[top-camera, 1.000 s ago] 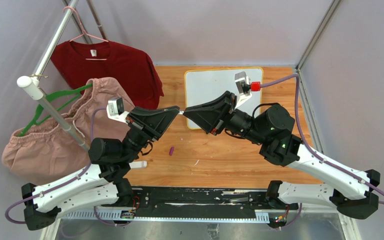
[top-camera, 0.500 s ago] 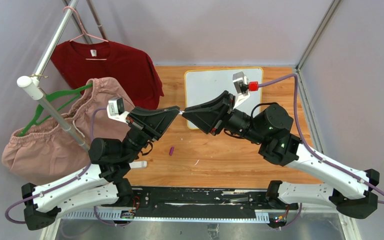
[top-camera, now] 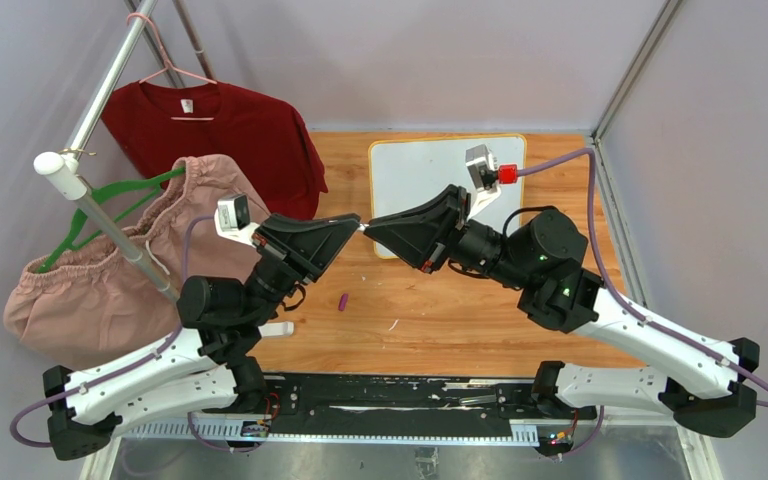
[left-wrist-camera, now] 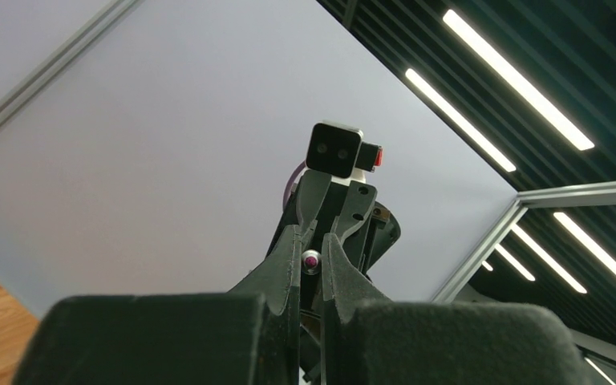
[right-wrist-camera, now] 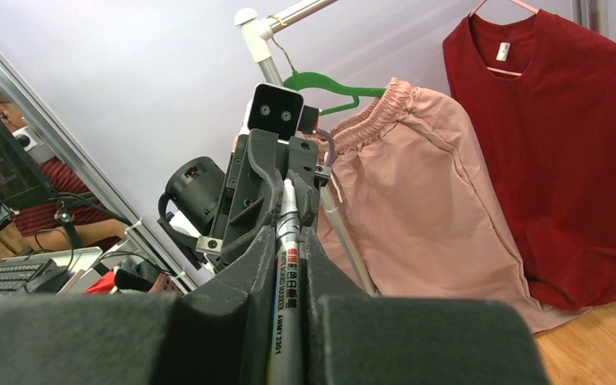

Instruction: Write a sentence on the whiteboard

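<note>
Right wrist: right fingers and left fingers both clamp the marker.

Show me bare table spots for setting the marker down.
Bare wood: between the purple cap and the right arm, save a white speck, and between the red shirt and the whiteboard. Crowded: the left, with the pink shorts, and the middle, where the left gripper meets the right gripper.
</note>
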Available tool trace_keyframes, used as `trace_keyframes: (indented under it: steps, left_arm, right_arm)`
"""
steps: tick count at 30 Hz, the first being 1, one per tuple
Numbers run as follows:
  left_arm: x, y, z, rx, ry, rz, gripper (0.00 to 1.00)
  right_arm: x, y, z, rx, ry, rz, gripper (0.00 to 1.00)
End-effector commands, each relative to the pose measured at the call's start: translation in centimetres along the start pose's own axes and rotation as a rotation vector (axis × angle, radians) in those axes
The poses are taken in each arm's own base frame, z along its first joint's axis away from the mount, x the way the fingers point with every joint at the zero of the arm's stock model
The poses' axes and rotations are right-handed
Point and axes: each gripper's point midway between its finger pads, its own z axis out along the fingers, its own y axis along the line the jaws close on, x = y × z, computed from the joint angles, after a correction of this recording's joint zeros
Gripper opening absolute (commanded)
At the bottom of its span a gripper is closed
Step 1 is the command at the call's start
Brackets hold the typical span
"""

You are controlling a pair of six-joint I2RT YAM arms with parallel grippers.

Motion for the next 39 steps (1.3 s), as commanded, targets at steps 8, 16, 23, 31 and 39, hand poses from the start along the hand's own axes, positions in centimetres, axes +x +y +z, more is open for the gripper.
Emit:
trace_keyframes:
  steps: [8, 16, 23, 31, 39]
  left_arm:
    - [-1.1, 0.7, -0.9, -0.028, -0.048, 0.064, 0.62]
    - [-1.9, 2.3, -3.5, -0.104, -0.002, 0.323, 1.00]
    - [0.6, 7.9, -5.8, -0.247, 0.206, 0.646, 0.99]
    - [1.7, 18.7, -6.5, -0.550, 0.472, 0.852, 1.00]
    - [0.4, 24.4, -5.8, -0.552, 0.440, 0.587, 1.00]
  right_arm:
    - [-2.0, 0.0, -2.5, 0.039, -0.060, -0.085, 0.00]
    - [-1.9, -5.0, -9.5, 0.346, 0.032, -0.244, 0.00]
    - [0.3, -10.5, -15.9, 0.648, 0.217, -0.398, 0.00]
    - [3.9, -13.7, -18.3, 0.764, 0.353, -0.468, 0.00]
    - [5.7, -14.5, -18.9, 0.759, 0.398, -0.499, 0.00]
